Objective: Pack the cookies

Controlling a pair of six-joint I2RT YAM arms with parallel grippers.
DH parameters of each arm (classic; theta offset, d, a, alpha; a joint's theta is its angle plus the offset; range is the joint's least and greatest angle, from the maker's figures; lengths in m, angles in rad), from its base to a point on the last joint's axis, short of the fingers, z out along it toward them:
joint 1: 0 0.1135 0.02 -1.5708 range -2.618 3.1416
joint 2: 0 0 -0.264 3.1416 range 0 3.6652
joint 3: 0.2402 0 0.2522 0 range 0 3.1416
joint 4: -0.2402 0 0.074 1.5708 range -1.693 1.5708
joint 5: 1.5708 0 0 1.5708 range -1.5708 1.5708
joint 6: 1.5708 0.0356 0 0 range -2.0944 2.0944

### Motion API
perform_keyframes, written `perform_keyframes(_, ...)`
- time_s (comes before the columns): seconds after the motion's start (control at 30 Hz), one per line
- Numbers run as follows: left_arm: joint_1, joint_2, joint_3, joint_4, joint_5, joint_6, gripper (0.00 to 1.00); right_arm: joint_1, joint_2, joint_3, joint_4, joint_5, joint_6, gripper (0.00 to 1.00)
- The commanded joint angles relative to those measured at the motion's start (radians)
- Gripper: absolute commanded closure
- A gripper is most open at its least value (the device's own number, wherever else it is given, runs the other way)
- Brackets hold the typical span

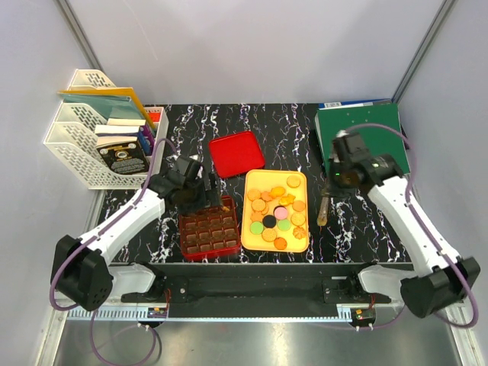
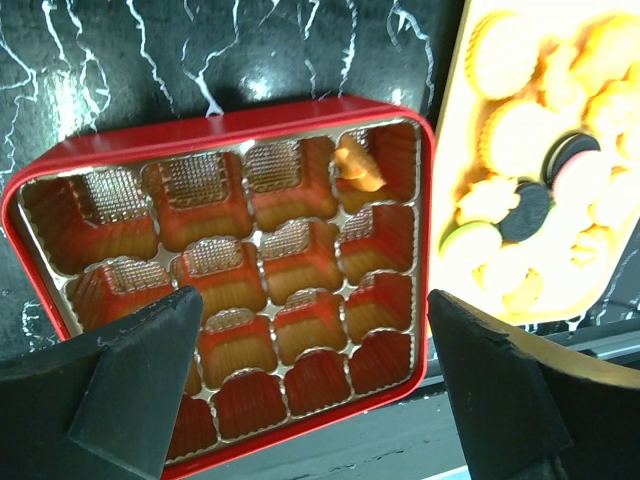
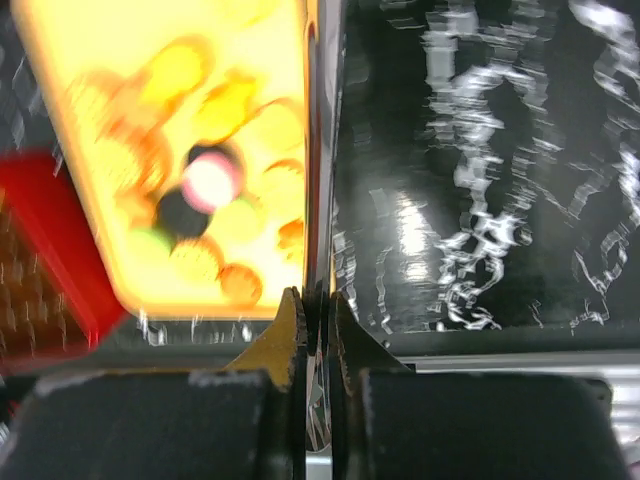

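Observation:
Several cookies (image 1: 276, 211), mostly orange with green, pink and black ones, lie on the yellow tray (image 1: 255, 181). One orange cookie (image 2: 358, 165) sits in a far-right corner cell of the red grid box (image 2: 220, 130). My left gripper (image 2: 312, 300) hangs open above that box (image 1: 208, 229), nothing between its fingers. My right gripper (image 3: 318, 300) is shut on a slim metal tool like tongs (image 3: 322, 150), which runs along the tray's right edge (image 1: 323, 210). The cookies (image 3: 200, 200) look blurred in the right wrist view.
A flat red lid (image 1: 236, 152) lies behind the tray. A green folder (image 1: 358, 126) rests at the back right, and a white file rack (image 1: 99, 137) with papers stands at the back left. The table's near edge is a metal rail (image 1: 252, 290).

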State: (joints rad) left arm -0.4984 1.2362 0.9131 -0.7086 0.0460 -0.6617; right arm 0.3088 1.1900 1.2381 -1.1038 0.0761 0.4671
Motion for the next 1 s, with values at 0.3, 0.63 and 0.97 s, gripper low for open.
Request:
perform_keyframes(0.3,-0.002,-0.001,0.069,0.017,-0.018,-0.052,0.01,0.352,0.079,0.126,-0.087,0.145,-0.102,0.88)
perform_keyframes(0.63,-0.003,-0.052,0.021,0.005,-0.034,-0.087,0.01,0.352,0.079,0.135,-0.120,0.140,-0.104,0.71)
perform_keyframes(0.97,-0.003,-0.078,-0.006,-0.002,-0.038,-0.093,0.01,0.352,0.042,0.138,-0.120,0.110,-0.061,0.62)
